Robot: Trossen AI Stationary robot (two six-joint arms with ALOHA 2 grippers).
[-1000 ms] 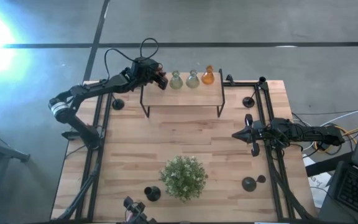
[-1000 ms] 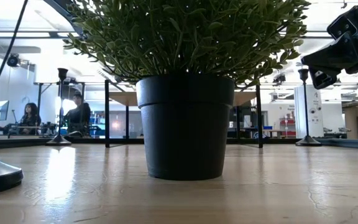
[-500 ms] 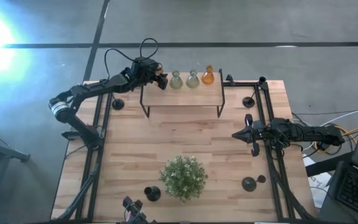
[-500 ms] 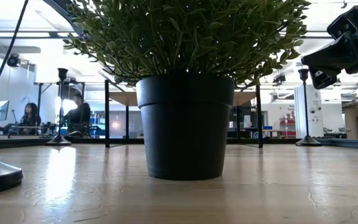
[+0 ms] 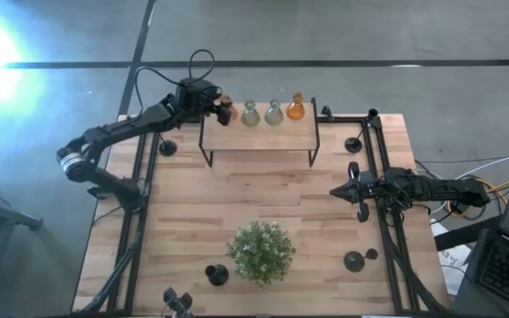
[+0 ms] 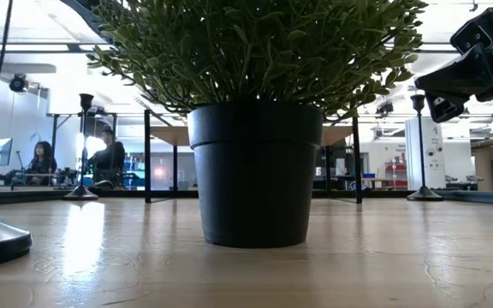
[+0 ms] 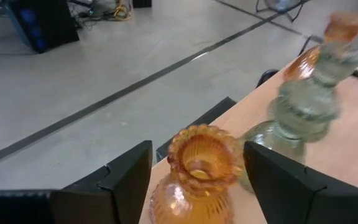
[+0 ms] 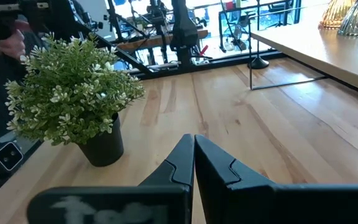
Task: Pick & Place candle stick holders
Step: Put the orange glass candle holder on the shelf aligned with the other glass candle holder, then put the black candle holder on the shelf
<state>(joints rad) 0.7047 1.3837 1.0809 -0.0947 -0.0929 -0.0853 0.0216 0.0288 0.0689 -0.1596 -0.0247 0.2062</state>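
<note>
On the shelf [image 5: 259, 137], the left claw [image 7: 191, 186], fingers apart, straddled an orange vase [image 7: 197, 168]; closing risked toppling it

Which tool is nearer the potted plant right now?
The right. The right tool rests shut over the table's right side, a short way from the potted plant. The left tool is far off at the raised shelf, open around an orange vase.

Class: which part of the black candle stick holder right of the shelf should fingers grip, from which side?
Probably the stem of the candle stick holder, below the cup, coming level from the table's middle: it stands upright, thin, and its flat base offers no hold.
</note>
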